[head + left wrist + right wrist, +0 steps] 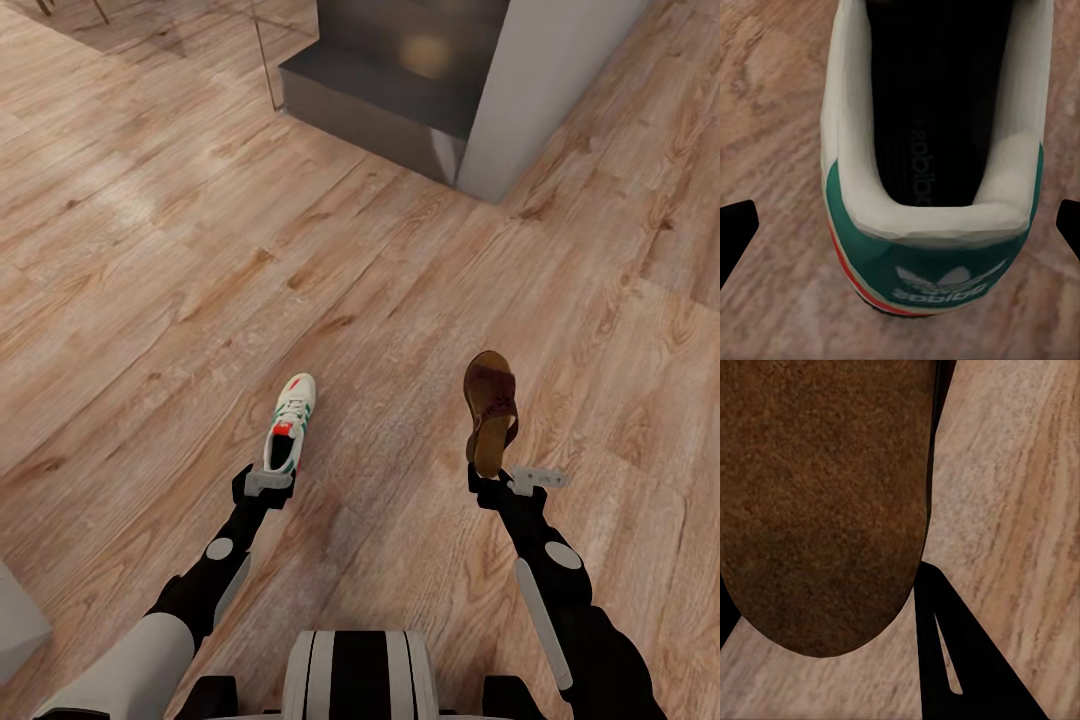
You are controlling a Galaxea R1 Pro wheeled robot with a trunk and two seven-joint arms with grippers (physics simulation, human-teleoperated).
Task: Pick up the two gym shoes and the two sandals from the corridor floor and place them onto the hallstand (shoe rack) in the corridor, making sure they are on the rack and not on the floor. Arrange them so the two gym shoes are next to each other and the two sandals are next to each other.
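Carrying a sandal in the right arm only, you have the left gripper [268, 483] open around the heel of a gym shoe [289, 421], whose long axis runs straight out ahead of the claw, toe pointing away from you. In the left wrist view the green heel tab [937, 262] sits squarely between the dark fingertips [735, 225], though the pads do not touch the sides. Your right gripper [497, 487] holds a sandal [490, 410] by its heel end, strap toward the far end, also pointing forward and clear of the corridor floor [150, 250]. Only the sandal looks lifted rather than resting (judging by the head view). Ahead stands only a dark stair block [390, 90] beside a white wall [540, 90]; the hallstand is somewhere else, so you likely need to turn the base first.
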